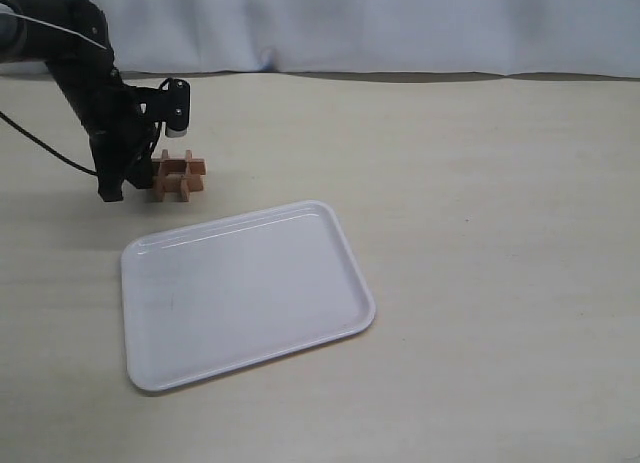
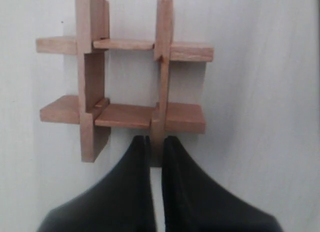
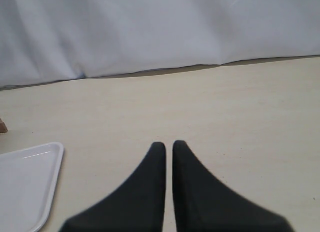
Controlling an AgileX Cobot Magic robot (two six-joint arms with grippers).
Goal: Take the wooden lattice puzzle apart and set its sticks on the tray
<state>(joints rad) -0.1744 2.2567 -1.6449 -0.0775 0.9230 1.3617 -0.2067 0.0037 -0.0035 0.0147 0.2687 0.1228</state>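
Now, your left claw was pinched shut on the near end of one stick of the wooden lattice puzzle. The sound move, I judge, was to lift that stick slowly straight up without twisting, lest the notches jam or the whole grid drag along. The puzzle sat off the tray, just beyond its far left corner, right at the claw's tips. Your right claw hung pressed together, empty, well apart from it.
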